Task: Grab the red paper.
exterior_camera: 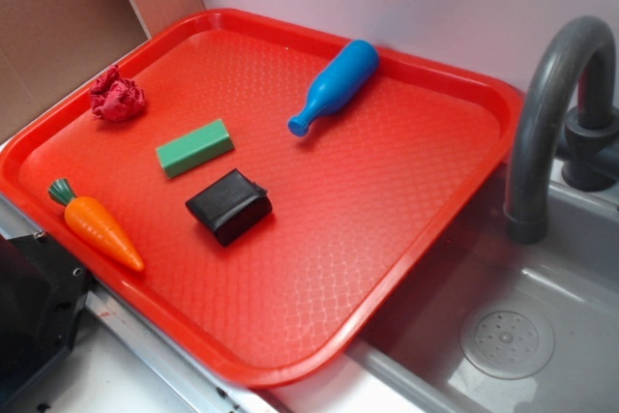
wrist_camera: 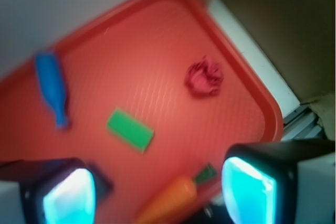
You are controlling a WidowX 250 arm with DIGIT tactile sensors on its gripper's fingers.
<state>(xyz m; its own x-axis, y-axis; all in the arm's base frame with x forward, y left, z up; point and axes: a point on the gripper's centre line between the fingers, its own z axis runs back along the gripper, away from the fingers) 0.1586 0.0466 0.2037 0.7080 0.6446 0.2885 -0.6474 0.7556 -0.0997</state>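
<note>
A: Wrist view, right up close: the gripper (wrist_camera: pixel 157 192) fills the bottom edge, two glowing pads (wrist_camera: pixel 71 195) set wide apart. Jaws spread, nothing between them but tray.

B: And under that gap?

A: The carrot (wrist_camera: pixel 173 198), lying flat, green top pointing toward the tray's rim. It's blurry, but the orange is plain enough.

B: From the exterior view, the carrot (exterior_camera: pixel 97 224) sits at the near left corner of the tray (exterior_camera: pixel 406 229). Just beyond it, a black block (exterior_camera: pixel 229 205), then a green block (exterior_camera: pixel 194 147), close together but apart.

A: Green block (wrist_camera: pixel 130 129) shows in my view too, near the middle.

B: Where's the red paper?

A: Red paper (wrist_camera: pixel 203 77) lies past the green block, off toward the rim, sitting clear of everything.

B: Confirmed here: the red paper (exterior_camera: pixel 116 96) is a crumpled wad at the tray's far left edge, resting on the tray floor, untouched. The gripper just shows in this view, cut off at the top-left corner.

A: Farthest out, the blue bottle (wrist_camera: pixel 52 95) on its side.

B: Yes, bottle (exterior_camera: pixel 334 86) near the back rim, neck pointing inward. To the right, a grey tap (exterior_camera: pixel 551 113) arches over a sink (exterior_camera: pixel 503 336).
</note>
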